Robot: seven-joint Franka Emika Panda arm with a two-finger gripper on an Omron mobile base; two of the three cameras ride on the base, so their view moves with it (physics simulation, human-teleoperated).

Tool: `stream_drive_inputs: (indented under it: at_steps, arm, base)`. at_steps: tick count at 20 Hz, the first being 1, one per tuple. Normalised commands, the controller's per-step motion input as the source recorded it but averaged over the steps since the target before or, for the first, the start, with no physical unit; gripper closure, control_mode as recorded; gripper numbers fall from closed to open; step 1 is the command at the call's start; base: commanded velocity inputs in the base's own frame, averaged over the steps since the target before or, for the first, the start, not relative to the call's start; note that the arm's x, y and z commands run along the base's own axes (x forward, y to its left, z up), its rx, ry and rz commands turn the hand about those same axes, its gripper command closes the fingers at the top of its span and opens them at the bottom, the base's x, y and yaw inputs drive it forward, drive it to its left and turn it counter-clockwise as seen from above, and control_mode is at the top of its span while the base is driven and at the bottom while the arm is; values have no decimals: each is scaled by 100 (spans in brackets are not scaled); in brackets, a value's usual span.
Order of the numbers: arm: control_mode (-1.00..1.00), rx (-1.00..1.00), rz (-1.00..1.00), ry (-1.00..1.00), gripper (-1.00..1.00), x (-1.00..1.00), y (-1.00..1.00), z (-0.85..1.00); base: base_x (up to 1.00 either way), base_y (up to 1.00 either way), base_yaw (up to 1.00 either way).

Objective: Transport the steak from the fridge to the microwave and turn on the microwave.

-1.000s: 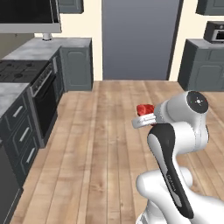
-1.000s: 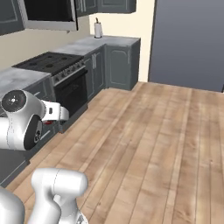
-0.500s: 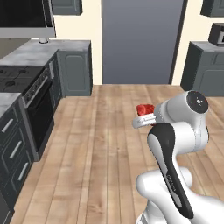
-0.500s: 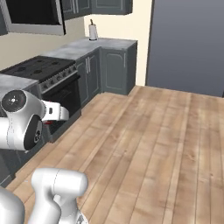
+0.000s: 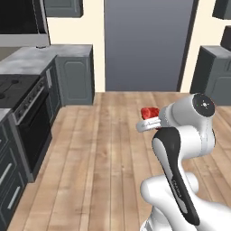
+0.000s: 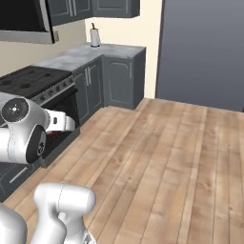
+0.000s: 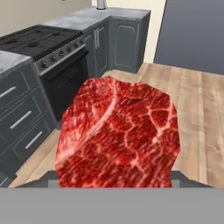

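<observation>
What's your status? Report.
Gripper shut on steak. Steak in transit over wood floor. Stove ahead left; nothing blocking.

The steak [image 7: 118, 135] looks raw and wet, deep red with pale marbled veins and a slight sheen. The floor [image 5: 113, 149] is warm light wood in planks, matt with visible grain. The countertop [image 6: 90, 53] looks like mottled grey stone, dull in finish. The cabinets [image 6: 119, 81] are dark grey, smoothly painted and matt. The stove [image 7: 43, 43] is black with a faint gloss. The arm [image 5: 185, 135] is smooth glossy white plastic with dark joints.
</observation>
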Motion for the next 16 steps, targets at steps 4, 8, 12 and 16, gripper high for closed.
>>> stream_drive_inputs:
  at_steps: [4,8,12,16]
  arm:
    - [100,0,0,0,100,0,0,0]
    - [100,0,0,0,100,0,0,0]
    - [100,0,0,0,100,0,0,0]
    - [100,0,0,0,100,0,0,0]
  base:
    - [72,-12,0]
    - [74,-8,0]
    - [72,-6,0]
    - [76,-3,0]
